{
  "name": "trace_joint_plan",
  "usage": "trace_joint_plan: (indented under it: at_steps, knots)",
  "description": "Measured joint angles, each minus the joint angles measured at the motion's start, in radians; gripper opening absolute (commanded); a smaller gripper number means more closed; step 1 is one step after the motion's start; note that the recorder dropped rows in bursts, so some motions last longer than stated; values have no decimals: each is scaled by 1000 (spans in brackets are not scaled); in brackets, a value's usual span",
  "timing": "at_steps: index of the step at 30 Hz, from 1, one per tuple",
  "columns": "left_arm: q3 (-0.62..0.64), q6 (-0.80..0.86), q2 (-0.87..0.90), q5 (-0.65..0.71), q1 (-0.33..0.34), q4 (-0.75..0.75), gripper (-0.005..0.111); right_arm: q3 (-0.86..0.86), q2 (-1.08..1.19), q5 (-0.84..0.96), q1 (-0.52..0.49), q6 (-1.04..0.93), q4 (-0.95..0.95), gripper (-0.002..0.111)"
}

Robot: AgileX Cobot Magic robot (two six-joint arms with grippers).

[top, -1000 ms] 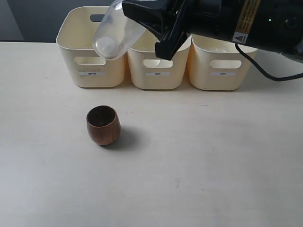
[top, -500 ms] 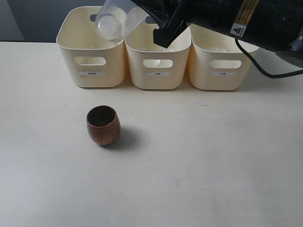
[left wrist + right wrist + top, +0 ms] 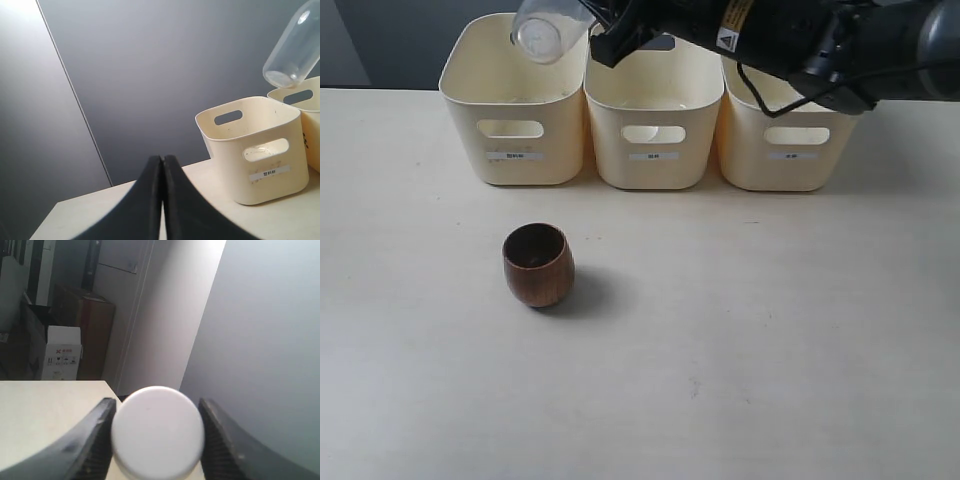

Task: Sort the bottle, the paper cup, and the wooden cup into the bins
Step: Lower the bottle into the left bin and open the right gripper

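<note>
Right end effector [image 3: 605, 30] clamps the small clear plastic bottle [image 3: 545, 28] by its white cap [image 3: 157, 432], tilted above the left cream plastic bin [image 3: 512, 150] — releasing off-centre could bounce it off the rim. Left end effector [image 3: 162, 200] pinched closed, empty. Dark brown rounded wooden cup [image 3: 538, 264] stands on the table [image 3: 770, 330] in front of that bin.

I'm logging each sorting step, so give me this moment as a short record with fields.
bottle: held tilted above the left bin
right pincer: shut on the bottle's white cap
left pincer: shut, empty, away from the bins
wooden cup: upright on the table, untouched
paper cup: not visible
</note>
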Motion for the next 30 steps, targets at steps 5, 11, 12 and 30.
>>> trace_joint_plan:
  at_steps: [5,11,12,30]
  knots:
    - [0,0,0,0,0,0,0,-113,97,60,2,0,8,1]
    - [0,0,0,0,0,0,0,-232,194,130,44,0,14,1]
    - [0,0,0,0,0,0,0,-251,208,155,56,0,14,1]
    - [0,0,0,0,0,0,0,-337,287,463,121,-21,16,39]
